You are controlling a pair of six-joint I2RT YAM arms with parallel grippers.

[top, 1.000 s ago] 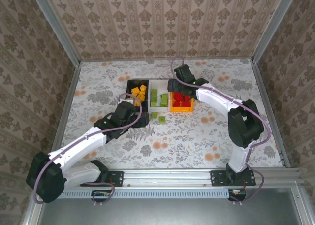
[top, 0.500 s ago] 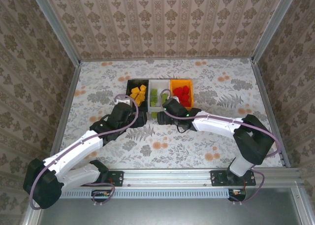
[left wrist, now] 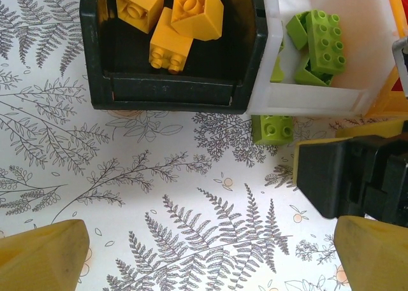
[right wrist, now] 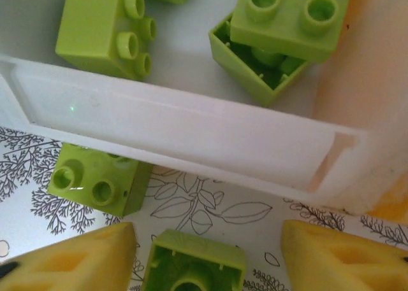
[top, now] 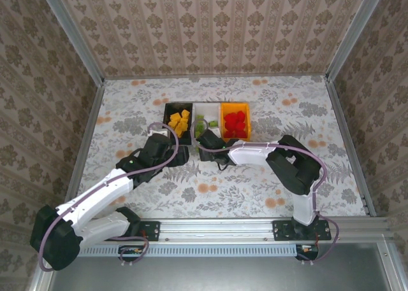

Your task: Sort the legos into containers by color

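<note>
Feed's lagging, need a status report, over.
Left gripper open, empty, before black plastic bin. Right gripper open, straddling light green plastic brick by white plastic bin. Second green brick loose alongside.

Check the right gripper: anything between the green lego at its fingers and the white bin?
Only the white bin's near wall, which the green lego inside the open right gripper must clear. A second green lego lies left of that path, by the wall.
</note>
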